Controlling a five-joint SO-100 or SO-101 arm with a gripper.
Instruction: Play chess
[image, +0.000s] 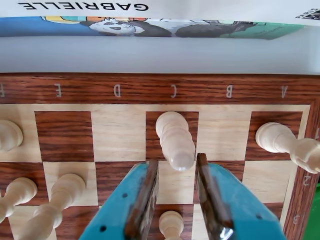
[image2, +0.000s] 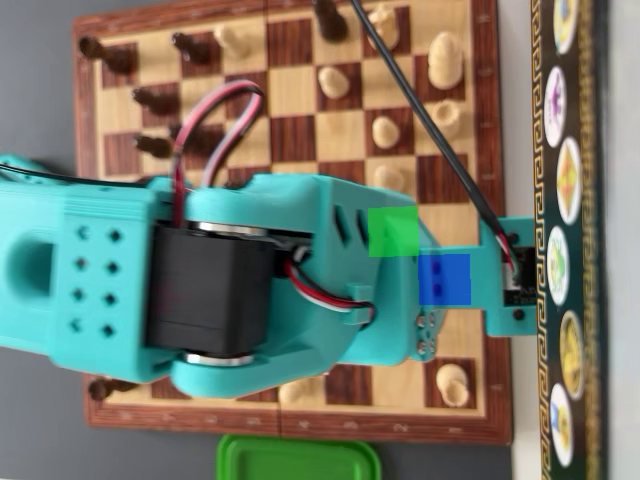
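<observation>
— Chessboard in the wrist view: where's the piece being played?

— A pale piece stands on the dark C-file square in the back rank, just ahead of the end effector, whose jaws are spread, gripping nothing.

— Risk?

— Probably the tips. A small pawn sits between them lower down; closing early or off-centre could topple it, or tip the pale piece toward its neighbours.

One chessboard carries six pale chess pieces in the wrist view. The overhead view shows at least six dark pieces and one green container
</observation>
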